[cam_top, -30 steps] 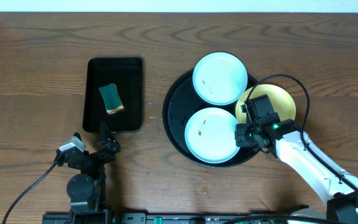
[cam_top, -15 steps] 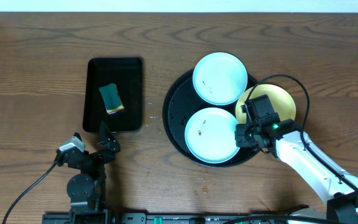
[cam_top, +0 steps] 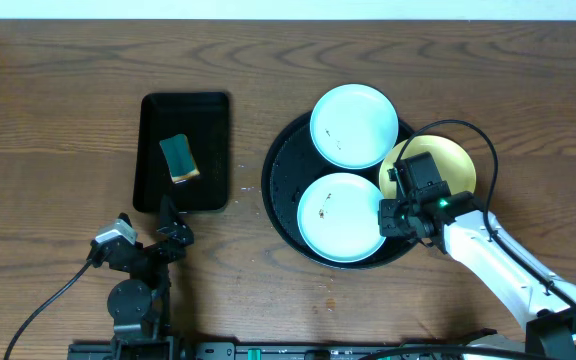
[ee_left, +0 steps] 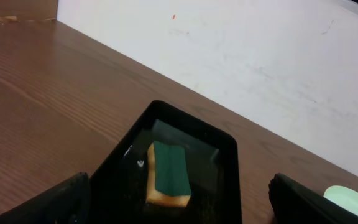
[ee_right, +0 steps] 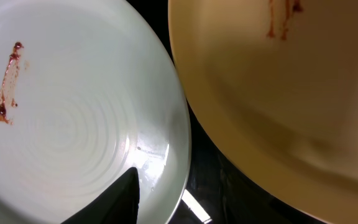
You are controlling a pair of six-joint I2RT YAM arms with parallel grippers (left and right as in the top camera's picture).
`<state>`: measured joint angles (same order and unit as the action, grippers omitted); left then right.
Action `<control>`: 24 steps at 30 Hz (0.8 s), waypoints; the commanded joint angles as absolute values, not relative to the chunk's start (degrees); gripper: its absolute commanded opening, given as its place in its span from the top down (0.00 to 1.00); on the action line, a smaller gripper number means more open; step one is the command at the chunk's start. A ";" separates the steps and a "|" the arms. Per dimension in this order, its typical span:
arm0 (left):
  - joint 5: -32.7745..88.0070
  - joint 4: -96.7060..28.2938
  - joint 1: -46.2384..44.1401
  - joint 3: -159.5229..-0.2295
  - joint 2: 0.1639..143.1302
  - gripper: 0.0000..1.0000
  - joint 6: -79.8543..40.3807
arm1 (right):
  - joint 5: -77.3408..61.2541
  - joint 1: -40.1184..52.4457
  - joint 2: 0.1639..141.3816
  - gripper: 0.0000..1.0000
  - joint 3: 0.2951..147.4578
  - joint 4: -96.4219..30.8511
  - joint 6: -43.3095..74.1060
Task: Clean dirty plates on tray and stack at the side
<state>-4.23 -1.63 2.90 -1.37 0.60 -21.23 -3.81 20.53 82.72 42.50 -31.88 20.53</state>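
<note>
no movement since last second: right pincer (cam_top: 388, 217) at front-edge mint plate (cam_top: 333, 222) rim, grip cannot tell; left pincer (ee_left: 180, 202) apart; cleaning stalled.

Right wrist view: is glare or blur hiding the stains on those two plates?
Right wrist view: a small glare patch low on the mint-blue plate, clear of its red-brown smear, which reads sharp; the yellow plate looks softer, its streaks still visible. Overhead view: even light, no glare.
</note>
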 commanded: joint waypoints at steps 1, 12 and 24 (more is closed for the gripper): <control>-4.78 -3.81 2.76 -0.23 0.71 0.09 -21.74 | -3.22 19.90 82.30 0.58 42.30 -31.86 20.49; -4.78 -3.81 2.76 -0.23 0.71 0.09 -21.74 | -2.81 19.90 82.30 0.51 42.30 -31.44 20.49; -3.03 0.34 2.81 -0.95 0.82 0.09 -20.80 | -4.10 20.01 82.65 0.66 42.19 -31.75 20.82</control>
